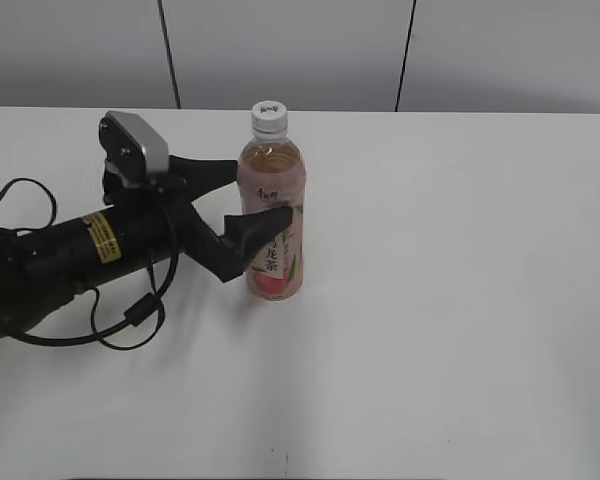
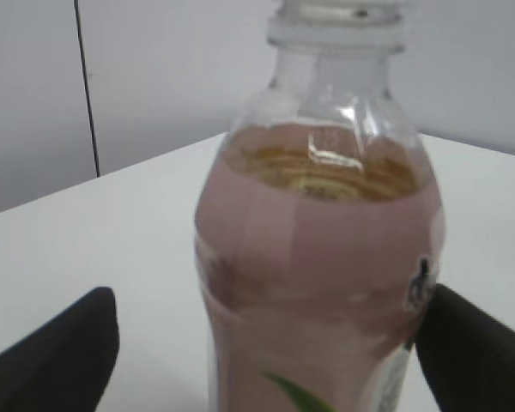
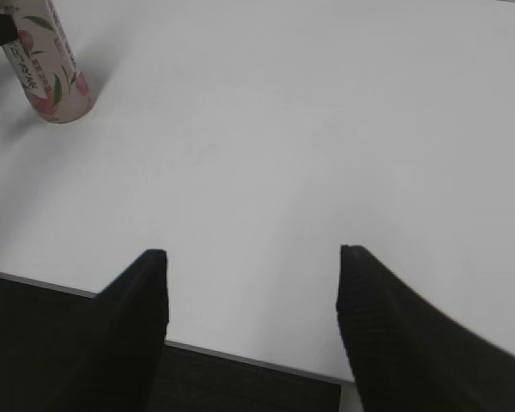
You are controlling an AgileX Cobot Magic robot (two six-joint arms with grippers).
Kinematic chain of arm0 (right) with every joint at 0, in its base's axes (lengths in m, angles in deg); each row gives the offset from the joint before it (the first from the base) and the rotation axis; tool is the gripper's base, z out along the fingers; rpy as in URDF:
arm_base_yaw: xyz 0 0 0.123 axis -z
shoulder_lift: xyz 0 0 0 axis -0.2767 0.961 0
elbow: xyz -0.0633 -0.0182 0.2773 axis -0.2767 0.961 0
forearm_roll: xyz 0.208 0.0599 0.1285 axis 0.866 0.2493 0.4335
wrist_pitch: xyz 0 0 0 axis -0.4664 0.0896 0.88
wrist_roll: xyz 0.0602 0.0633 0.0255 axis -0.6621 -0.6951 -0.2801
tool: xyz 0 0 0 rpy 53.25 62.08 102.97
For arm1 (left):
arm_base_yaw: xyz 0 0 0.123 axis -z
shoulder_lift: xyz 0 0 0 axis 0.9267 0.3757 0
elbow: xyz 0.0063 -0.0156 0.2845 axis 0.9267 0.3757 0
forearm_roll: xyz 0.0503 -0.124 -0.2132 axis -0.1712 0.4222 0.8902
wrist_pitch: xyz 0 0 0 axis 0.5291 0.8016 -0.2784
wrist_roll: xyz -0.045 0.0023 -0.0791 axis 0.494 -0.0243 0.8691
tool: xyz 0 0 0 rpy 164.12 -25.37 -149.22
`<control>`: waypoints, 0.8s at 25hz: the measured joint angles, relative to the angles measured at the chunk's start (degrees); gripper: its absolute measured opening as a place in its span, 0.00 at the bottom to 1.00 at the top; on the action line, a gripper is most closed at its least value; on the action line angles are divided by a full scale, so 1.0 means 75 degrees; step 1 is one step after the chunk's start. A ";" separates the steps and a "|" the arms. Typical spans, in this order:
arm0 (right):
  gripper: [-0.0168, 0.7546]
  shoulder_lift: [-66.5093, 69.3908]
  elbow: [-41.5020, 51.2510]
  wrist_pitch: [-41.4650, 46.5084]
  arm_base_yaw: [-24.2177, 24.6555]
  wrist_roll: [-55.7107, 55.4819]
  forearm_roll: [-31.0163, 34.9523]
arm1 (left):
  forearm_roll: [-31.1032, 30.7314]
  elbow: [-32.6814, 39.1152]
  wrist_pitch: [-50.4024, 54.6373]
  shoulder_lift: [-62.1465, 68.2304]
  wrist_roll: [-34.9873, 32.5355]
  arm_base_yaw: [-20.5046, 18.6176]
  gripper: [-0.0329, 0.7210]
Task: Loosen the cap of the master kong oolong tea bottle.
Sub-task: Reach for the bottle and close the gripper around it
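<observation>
Bottle stands upright mid-table, cap on. Left gripper brackets the label band, fingers spread wide. Near finger looks to touch the label; the far one stands off in the left wrist view, so no clamp yet. Likely there to brace the body against twisting. Right gripper is well away at the table edge, fingers spread, empty, nowhere near the cap.
</observation>
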 joint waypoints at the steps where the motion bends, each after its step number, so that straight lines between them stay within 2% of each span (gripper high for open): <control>1: 0.63 0.0000 0.0000 0.0000 0.0000 0.0000 0.0000 | -0.0017 -0.0079 0.0000 0.0000 0.0057 0.0000 0.88; 10: 0.63 0.0000 0.0000 0.0000 0.0000 0.0000 0.0000 | -0.0322 -0.0652 0.0000 0.0008 0.0515 0.0000 0.88; 20: 0.63 0.0000 0.0000 0.0000 0.0000 0.0000 0.0000 | -0.0835 -0.0720 -0.0007 0.0008 0.0856 0.0000 0.86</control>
